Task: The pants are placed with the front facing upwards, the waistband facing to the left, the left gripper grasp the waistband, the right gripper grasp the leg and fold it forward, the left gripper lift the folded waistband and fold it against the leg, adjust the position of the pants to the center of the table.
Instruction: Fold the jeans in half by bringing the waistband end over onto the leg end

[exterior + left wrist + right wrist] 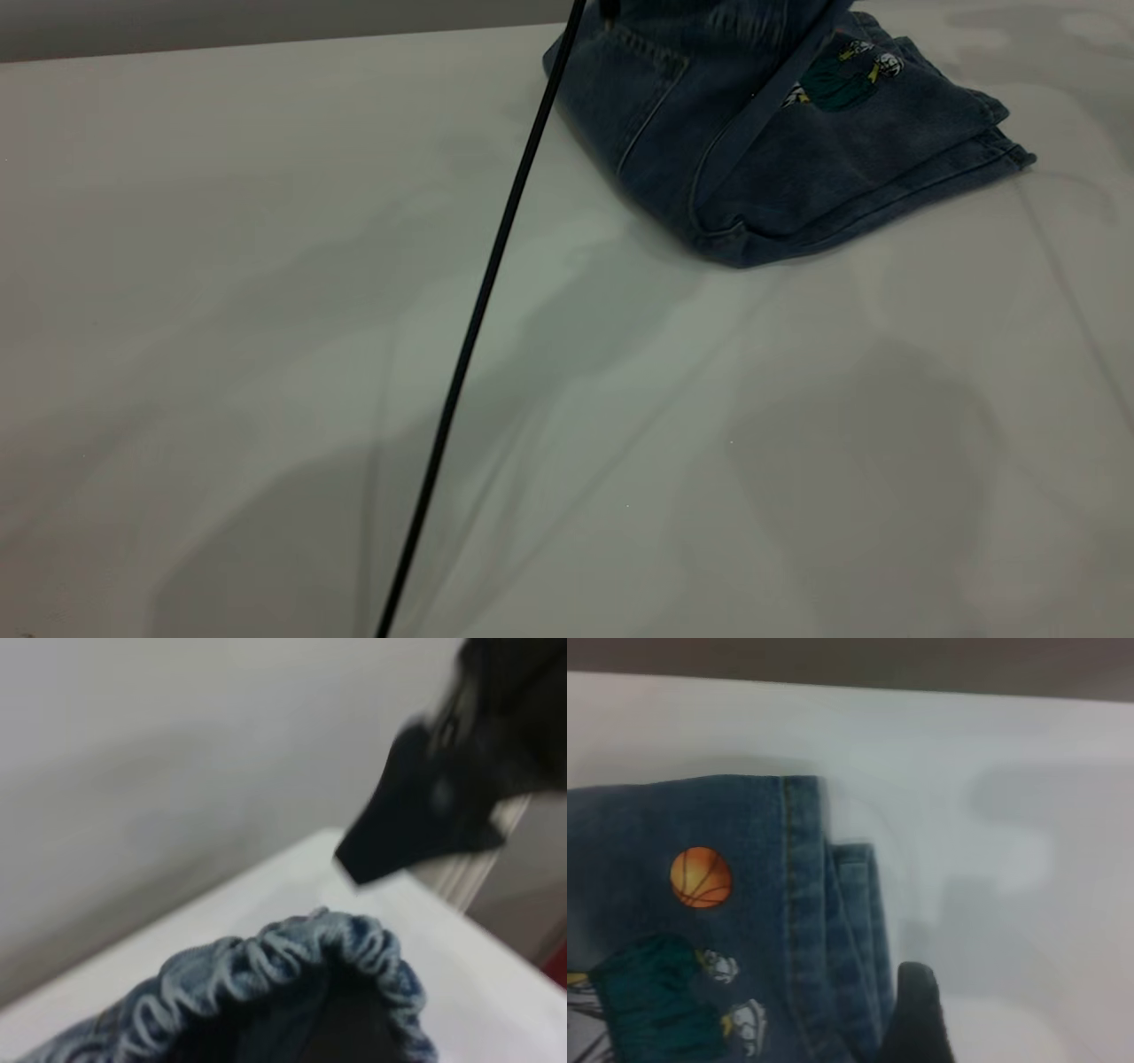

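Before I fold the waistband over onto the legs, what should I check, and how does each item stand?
1. Waistband raised off the table: ok, it is bunched up near the left wrist camera.
2. Left claw gripping it: cannot tell.
3. Pants legs folded together: ok, the hems lie stacked.
4. Right claw clear of the cloth: cannot tell, it sits at the hem edge.
5. Pants centred on the table: not ok, they lie toward the exterior view's upper right.
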